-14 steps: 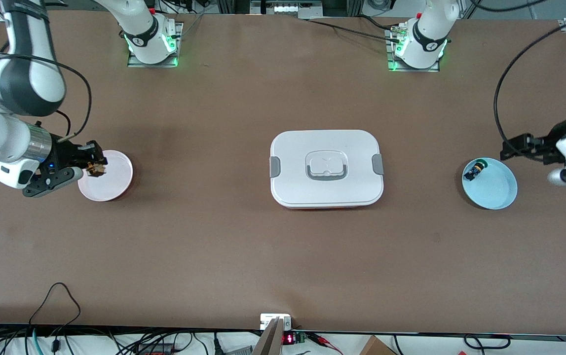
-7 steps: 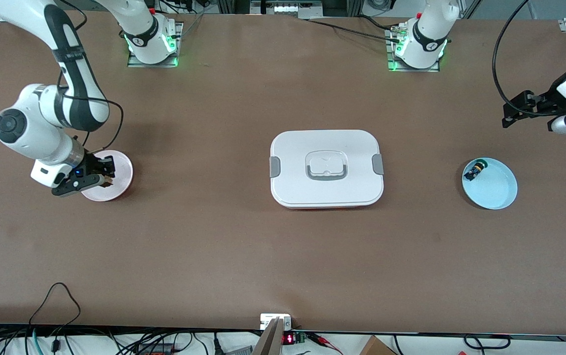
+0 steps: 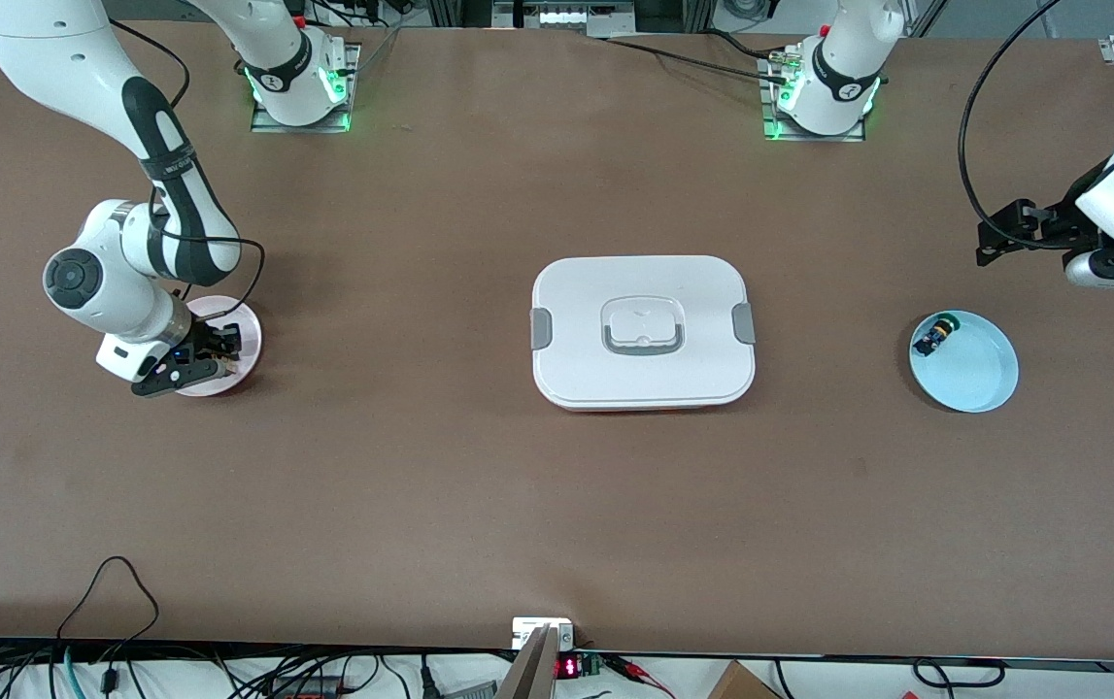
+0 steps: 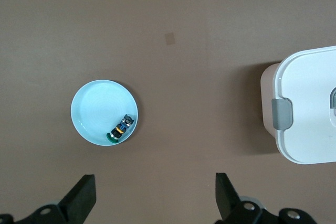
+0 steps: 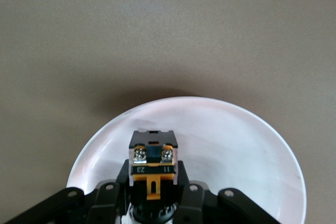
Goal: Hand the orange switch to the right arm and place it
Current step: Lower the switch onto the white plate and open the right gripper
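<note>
Table (image 3: 479, 505) brown, bare-topped; cables (image 3: 110, 670) along its near edge.

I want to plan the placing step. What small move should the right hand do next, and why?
Probably lower a little, then open: the right hand is shut on the orange switch just over the pink plate. The left hand waits open.

Black-and-orange switch (image 5: 153, 169), pink plate (image 3: 244, 335), pale-blue dish (image 3: 979, 374).

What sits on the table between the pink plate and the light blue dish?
In the front view, only the white lidded container lies between the pink plate and the light blue dish.
</note>
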